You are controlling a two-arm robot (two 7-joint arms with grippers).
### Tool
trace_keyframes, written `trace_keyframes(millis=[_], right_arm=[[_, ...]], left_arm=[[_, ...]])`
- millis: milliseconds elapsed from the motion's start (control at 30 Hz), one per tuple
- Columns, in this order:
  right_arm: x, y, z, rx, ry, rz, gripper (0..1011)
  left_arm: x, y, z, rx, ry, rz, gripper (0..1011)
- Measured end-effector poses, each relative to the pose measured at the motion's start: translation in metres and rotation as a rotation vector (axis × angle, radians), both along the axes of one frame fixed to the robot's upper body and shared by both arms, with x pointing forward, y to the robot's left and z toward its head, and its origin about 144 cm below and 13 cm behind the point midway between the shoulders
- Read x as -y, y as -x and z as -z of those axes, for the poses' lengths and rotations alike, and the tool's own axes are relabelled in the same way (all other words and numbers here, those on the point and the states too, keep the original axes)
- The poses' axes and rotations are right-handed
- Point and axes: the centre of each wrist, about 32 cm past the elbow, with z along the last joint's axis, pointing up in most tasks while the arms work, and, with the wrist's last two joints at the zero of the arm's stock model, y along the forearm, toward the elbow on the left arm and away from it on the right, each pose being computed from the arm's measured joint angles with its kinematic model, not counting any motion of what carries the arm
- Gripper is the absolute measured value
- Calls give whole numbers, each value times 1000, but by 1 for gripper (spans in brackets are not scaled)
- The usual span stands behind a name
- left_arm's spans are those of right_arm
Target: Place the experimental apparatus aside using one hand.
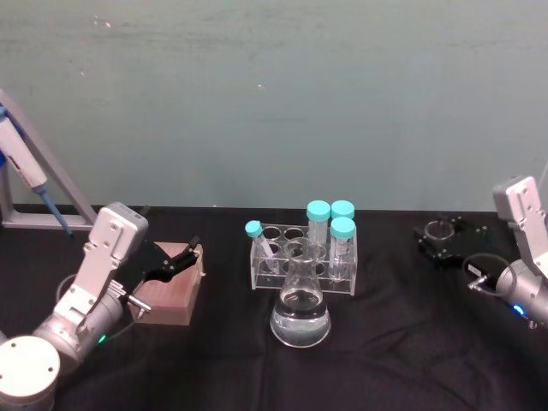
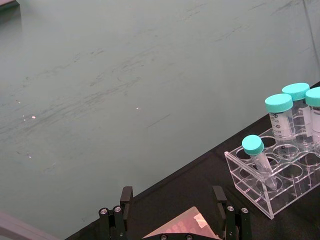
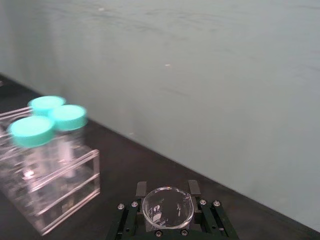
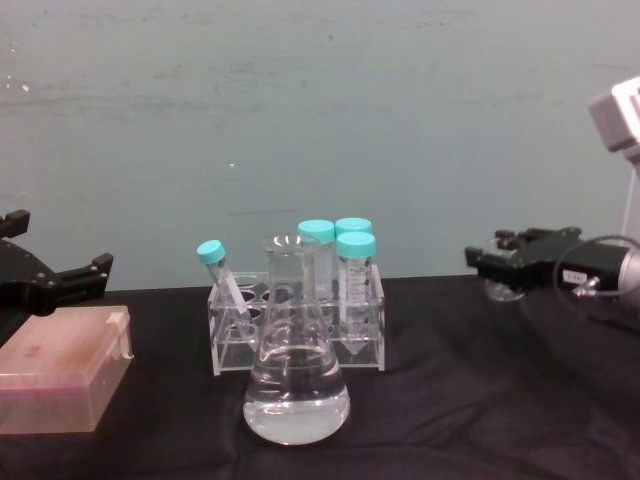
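Flask [image 4: 296,390] stands closest, before the tube rack [image 4: 228,350]. Right gripper [image 1: 439,231], clamped on the beaker [image 3: 167,210], should lower it level, well clear; left gripper [image 1: 190,255] idles, spread, over the box [image 1: 171,300].

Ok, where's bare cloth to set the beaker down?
Bare black cloth lies between the flask and the right pincer holding the beaker, and along the front edge. Crowded: flask right before the tube rack, left pincer over the pink box.

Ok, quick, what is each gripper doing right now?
Left gripper: open, above the pink box.
Right gripper: shut on the small glass beaker.
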Motion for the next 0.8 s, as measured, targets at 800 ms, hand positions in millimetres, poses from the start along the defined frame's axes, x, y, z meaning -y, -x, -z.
trace_keyframes(millis=[800], right_arm=[[-13,-2,1,15,-37,290,501]], left_arm=[[0,0,0,0,0,0,1000]])
